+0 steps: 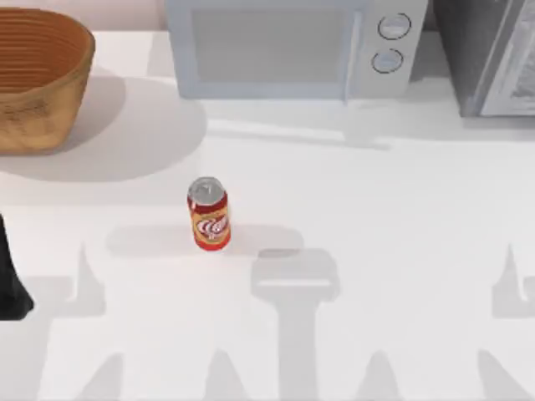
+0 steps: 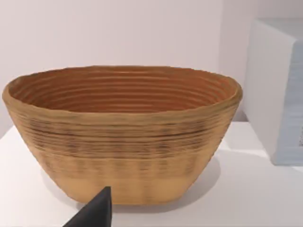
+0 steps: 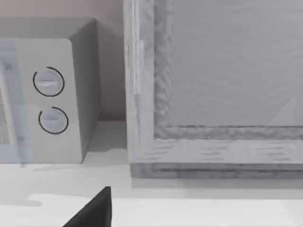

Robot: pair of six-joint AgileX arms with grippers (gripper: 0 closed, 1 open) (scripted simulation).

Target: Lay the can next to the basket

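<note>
- The small red and orange soda can with a white swirl logo and silver top [image 1: 208, 215] stands upright on the white table [image 1: 401, 217], a little left of the table's middle, untouched.
- The large round woven wicker basket, tan outside and orange-brown ribbed inside [image 1: 33, 79], sits at the table's far left corner, well apart from the can; the left wrist view faces it head-on [image 2: 124, 137].
- The left arm is a dark shape at the top view's left edge [image 1: 10, 280] — well to the left of the can and nearer the front; whether its pincer is released or clenched I cannot tell.
- A pale grey microwave with two round knobs [image 1: 292, 46] stands along the back, with a grey cabinet [image 1: 493, 54] to its right.
- The right wrist view faces that microwave [image 3: 52, 94] and cabinet [image 3: 213, 85] — I cannot tell the state of the right pincer either.
</note>
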